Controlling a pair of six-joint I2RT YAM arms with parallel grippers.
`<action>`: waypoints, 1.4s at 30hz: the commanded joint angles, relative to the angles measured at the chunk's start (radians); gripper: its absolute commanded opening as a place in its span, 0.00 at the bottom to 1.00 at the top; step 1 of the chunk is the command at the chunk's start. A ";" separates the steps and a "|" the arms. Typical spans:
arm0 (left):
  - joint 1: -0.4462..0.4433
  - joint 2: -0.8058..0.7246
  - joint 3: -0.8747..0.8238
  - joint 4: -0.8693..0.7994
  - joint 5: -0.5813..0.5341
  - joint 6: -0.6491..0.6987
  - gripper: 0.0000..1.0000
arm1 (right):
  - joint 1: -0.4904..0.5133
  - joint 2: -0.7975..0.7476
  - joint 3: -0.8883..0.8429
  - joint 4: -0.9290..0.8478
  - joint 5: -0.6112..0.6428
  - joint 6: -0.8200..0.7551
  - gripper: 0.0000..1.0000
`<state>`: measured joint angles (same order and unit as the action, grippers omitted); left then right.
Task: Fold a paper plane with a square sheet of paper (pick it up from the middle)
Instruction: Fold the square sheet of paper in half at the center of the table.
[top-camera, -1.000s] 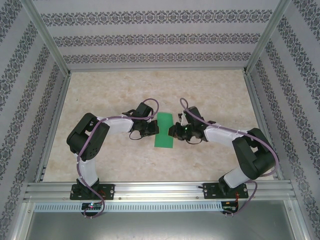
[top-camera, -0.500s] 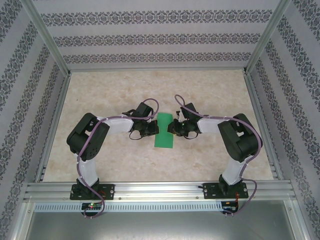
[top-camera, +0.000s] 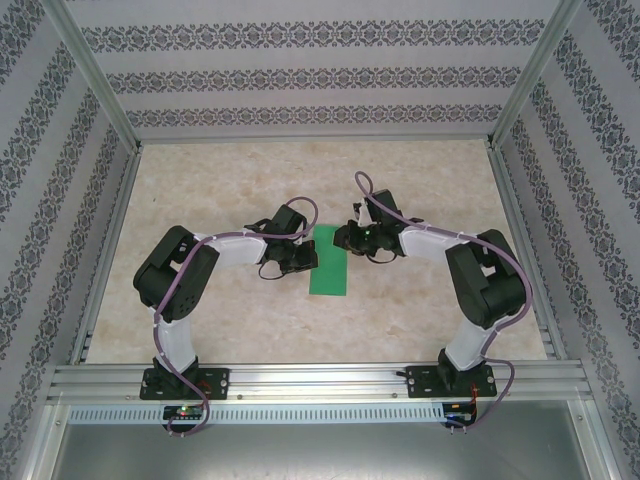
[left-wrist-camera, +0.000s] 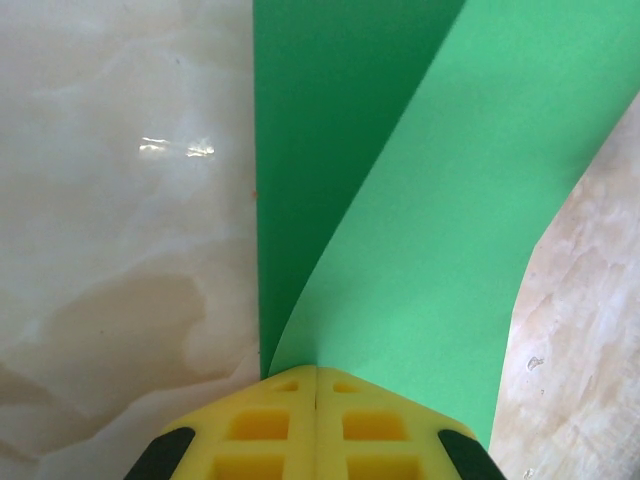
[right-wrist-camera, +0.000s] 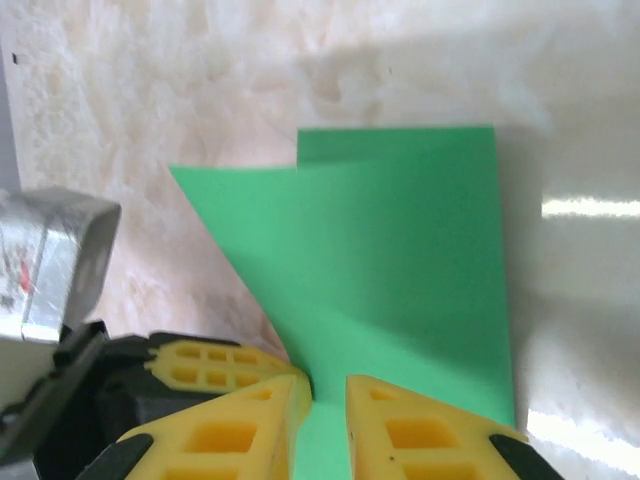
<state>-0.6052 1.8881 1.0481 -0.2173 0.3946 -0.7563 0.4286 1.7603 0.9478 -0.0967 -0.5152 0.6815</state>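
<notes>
Folding is in hand, at a corner crease by my reading. Left end effector (top-camera: 298, 262), fingers pressed together, pinches the paper's (top-camera: 330, 264) left edge, where two layers part. Paper lies mid-tabletop (top-camera: 430, 190) between both arms, a narrow green strip from above. Right end effector (top-camera: 347, 238) hovers over its far right corner, fingers part open with green below them and one flap raised on a slant. Next move probably calls for drawing that corner to the centre line while the left holds firm.
</notes>
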 joint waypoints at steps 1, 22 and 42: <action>-0.015 0.034 -0.001 -0.090 -0.030 0.031 0.00 | -0.013 0.076 0.017 0.018 -0.014 -0.016 0.20; -0.015 0.035 0.004 -0.101 -0.033 0.036 0.00 | -0.039 0.154 0.158 -0.064 -0.016 -0.035 0.21; -0.015 0.028 0.003 -0.113 -0.037 0.043 0.00 | -0.079 0.188 0.259 -0.139 -0.012 -0.048 0.21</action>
<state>-0.6052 1.8889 1.0569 -0.2420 0.3939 -0.7341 0.3698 1.9671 1.1744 -0.2283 -0.5232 0.6521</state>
